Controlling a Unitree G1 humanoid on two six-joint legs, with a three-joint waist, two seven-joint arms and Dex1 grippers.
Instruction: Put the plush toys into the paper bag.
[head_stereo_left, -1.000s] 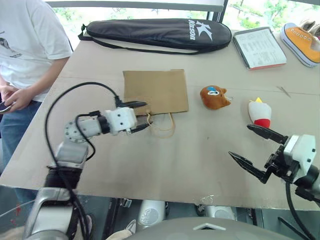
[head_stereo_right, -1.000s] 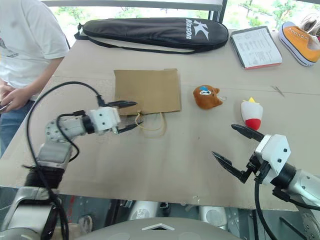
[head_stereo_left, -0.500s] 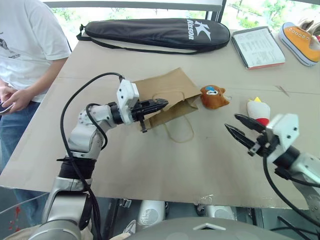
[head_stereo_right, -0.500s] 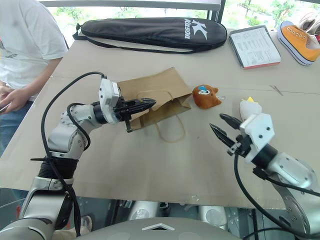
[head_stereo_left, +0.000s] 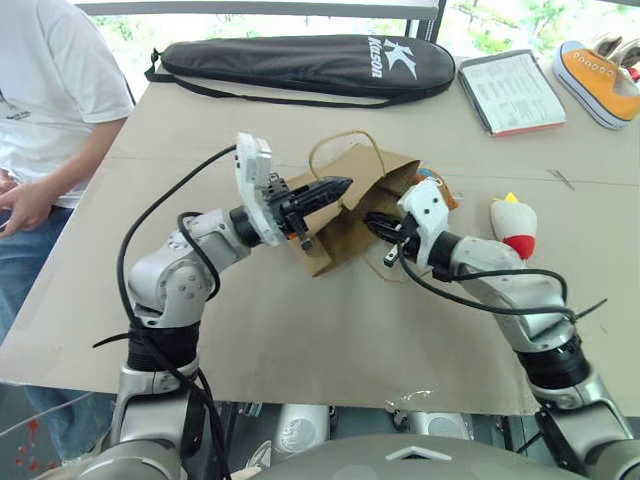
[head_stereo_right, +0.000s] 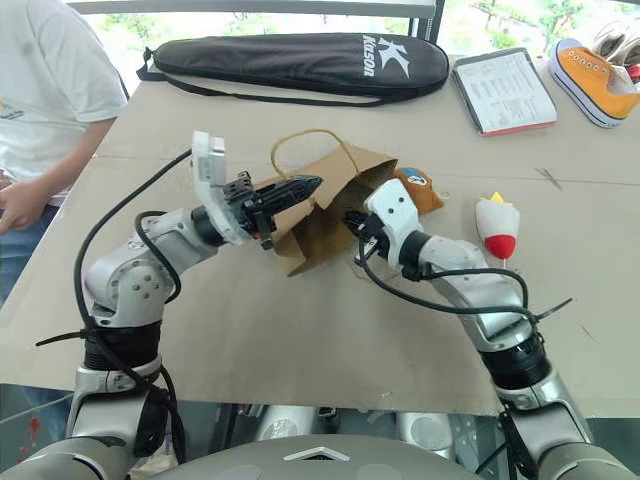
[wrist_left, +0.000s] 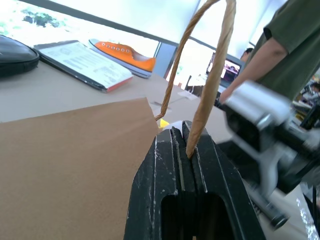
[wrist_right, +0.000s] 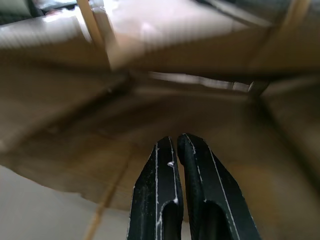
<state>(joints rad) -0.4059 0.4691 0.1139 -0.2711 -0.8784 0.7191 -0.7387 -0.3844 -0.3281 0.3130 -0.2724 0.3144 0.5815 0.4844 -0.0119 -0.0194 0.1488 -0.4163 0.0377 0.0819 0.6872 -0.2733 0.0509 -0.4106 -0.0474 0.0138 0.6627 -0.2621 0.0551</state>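
The left gripper (head_stereo_left: 340, 186) was clamped on a handle of the paper bag (head_stereo_left: 352, 212), holding it tilted up off the table. The right gripper (head_stereo_left: 373, 222), pinched shut and empty, poked at the mouth, maybe inside. The brown plush (head_stereo_right: 418, 187) sat just behind the bag, the white one (head_stereo_left: 513, 225) further right, both nearer the right arm.

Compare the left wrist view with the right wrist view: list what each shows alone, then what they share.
Left wrist view alone: the left claw shut on a twisted handle of the paper bag, with the orange sneaker, a clipboard and a person's arm beyond.

Right wrist view alone: the right claw, shut, pointing into the bag's open brown interior.

Shared: the paper bag and a shut black claw rising from the bottom.
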